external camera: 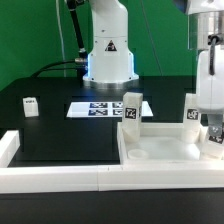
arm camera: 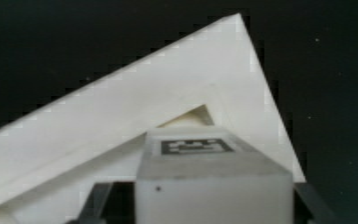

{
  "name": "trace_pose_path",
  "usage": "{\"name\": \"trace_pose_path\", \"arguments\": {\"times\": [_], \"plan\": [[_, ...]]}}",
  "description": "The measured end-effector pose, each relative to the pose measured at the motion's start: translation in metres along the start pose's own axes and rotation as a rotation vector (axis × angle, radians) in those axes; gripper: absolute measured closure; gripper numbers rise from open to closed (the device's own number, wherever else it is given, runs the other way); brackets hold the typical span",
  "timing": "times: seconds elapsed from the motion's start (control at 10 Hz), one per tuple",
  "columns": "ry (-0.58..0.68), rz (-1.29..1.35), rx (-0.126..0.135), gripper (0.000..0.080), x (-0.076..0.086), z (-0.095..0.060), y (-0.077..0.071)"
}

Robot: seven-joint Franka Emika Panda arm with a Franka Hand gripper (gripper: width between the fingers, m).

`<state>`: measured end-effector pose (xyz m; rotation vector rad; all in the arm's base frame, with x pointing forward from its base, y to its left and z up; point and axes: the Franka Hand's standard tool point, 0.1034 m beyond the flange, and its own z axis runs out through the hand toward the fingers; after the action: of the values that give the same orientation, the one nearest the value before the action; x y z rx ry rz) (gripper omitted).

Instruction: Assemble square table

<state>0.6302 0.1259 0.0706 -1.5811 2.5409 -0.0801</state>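
- The gripper (arm camera: 201,203) seems closed on a leg (arm camera: 195,158), over the tabletop (arm camera: 149,105) corner near the worktop's edge.
- If the leg is tilted, it could miss its socket and jam.

Soft, low-resolution frames; even overhead light, white parts glaring against dark table (external camera: 60,125).

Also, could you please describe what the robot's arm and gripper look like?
The arm is smooth glossy white, with a silver metal collar. The gripper has a white body and dark fingers.
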Motion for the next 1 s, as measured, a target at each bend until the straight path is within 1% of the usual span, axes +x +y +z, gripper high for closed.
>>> {"name": "trace_pose_path", "arguments": {"times": [0.2,0.3,0.4,0.5,0.6,0.8,0.9,1.0], "plan": [[0.005,-0.096,0.000,0.0511,0.0011,-0.0003,0.0004],[0.025,-0.270,-0.002,0.0264,0.0020,0.0001,0.0012],[0.048,-0.450,-0.011,0.0264,0.0020,0.0010,0.0037],[0.058,-0.618,-0.005,0.0186,-0.0001,0.0024,0.0052],[0.059,-0.662,-0.007,0.0157,0.0008,0.0024,0.0044],[0.059,-0.796,-0.010,0.0152,0.0014,0.0024,0.0040],[0.062,-0.899,-0.013,0.0152,0.0016,0.0022,0.0035],[0.081,-1.105,-0.019,0.0151,0.0014,0.0012,0.0017]]}}
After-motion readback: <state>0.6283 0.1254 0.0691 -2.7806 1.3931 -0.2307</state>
